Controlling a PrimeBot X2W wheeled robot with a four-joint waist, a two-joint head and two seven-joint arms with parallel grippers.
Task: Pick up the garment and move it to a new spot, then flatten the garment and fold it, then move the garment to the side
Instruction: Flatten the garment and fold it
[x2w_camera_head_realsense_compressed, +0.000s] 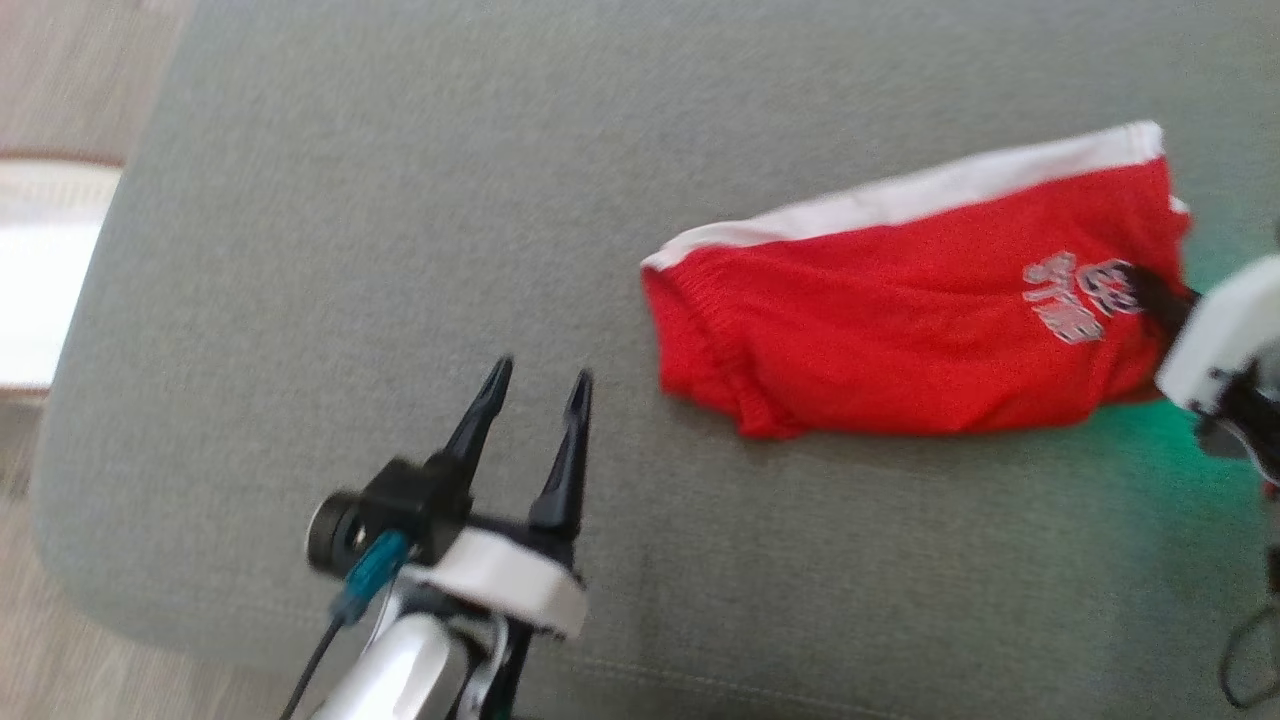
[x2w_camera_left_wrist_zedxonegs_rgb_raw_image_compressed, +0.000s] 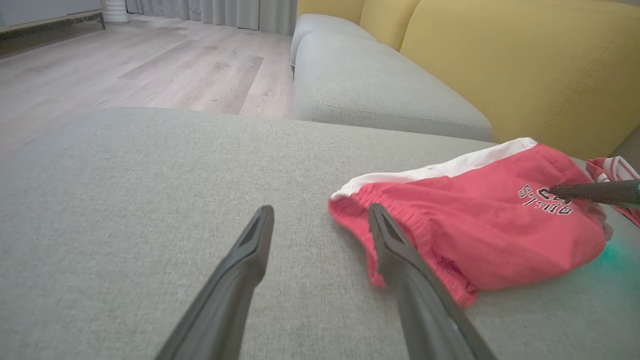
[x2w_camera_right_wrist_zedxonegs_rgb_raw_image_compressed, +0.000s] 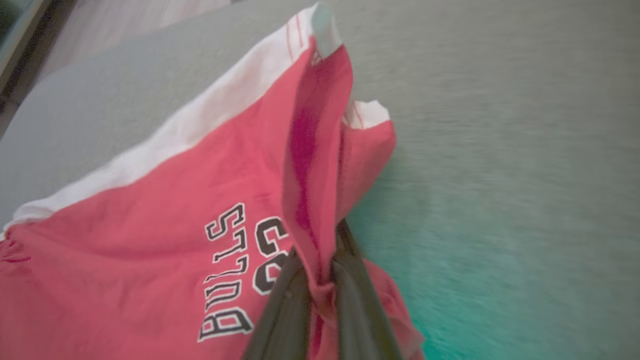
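Grey sofa cushion (x2w_camera_head_realsense_compressed: 400, 200) is my work surface. Pale wood floor (x2w_camera_head_realsense_compressed: 60, 620) shows past its left edge, and in the left wrist view yellow back cushions (x2w_camera_left_wrist_zedxonegs_rgb_raw_image_compressed: 500, 60) stand behind it. From the left, I first see my left gripper (x2w_camera_head_realsense_compressed: 540, 372) low in the head view, hovering above bare upholstery. Its two dark fingers are spread apart with nothing between them. In its own camera the left gripper (x2w_camera_left_wrist_zedxonegs_rgb_raw_image_compressed: 320, 211) points across the cushion, and its right-hand finger overlaps the gathered elastic end of the red shorts (x2w_camera_left_wrist_zedxonegs_rgb_raw_image_compressed: 475, 235). I cannot tell whether it touches the cloth. The red shorts (x2w_camera_head_realsense_compressed: 900, 340) lie to the right of that gripper, on the right half of the cushion. Their gathered end faces the left gripper, and a white band (x2w_camera_head_realsense_compressed: 930, 190) runs along the far edge. A "BULLS" print (x2w_camera_right_wrist_zedxonegs_rgb_raw_image_compressed: 225, 280) sits near the right end of the shorts, just beside my right gripper (x2w_camera_head_realsense_compressed: 1150, 295). The right gripper (x2w_camera_right_wrist_zedxonegs_rgb_raw_image_compressed: 320, 250) is pinched closed on a fold of the red fabric beside the lettering. The cloth rises in a ridge from between its fingers. A green glow (x2w_camera_head_realsense_compressed: 1150, 440) tints the cushion beneath that wrist.
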